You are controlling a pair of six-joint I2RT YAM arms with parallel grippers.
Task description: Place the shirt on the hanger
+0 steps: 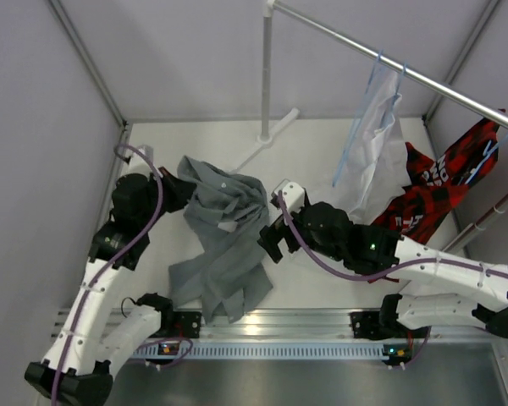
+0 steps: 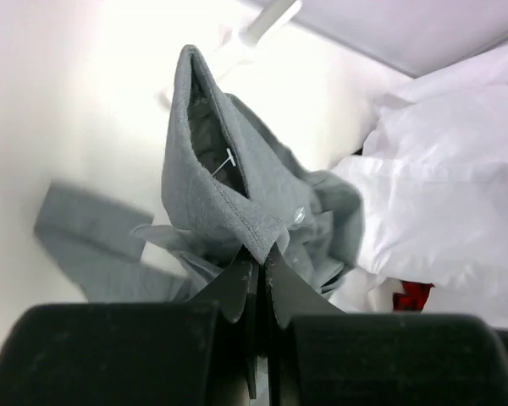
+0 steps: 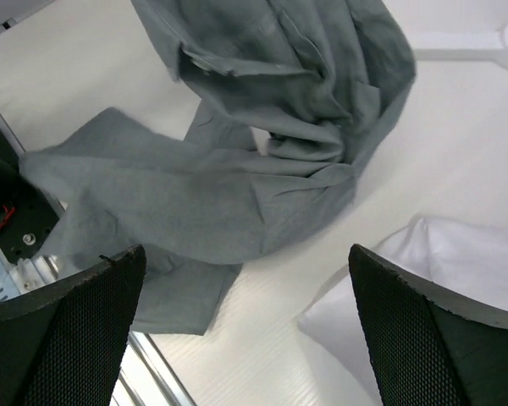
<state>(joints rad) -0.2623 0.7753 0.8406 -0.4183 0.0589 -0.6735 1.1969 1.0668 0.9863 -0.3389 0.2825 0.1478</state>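
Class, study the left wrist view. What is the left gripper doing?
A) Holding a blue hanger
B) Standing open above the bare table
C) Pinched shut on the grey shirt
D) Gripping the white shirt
C: the left gripper has its fingers pressed together on the collar edge of the grey shirt, which rises from the fingertips.

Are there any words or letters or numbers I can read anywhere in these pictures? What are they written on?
No text can be read for sure.
Red-and-black garment: it has white print that may be letters, too blurred to read.
Grey shirt: no words show; the small white tag inside its collar is too small to read.
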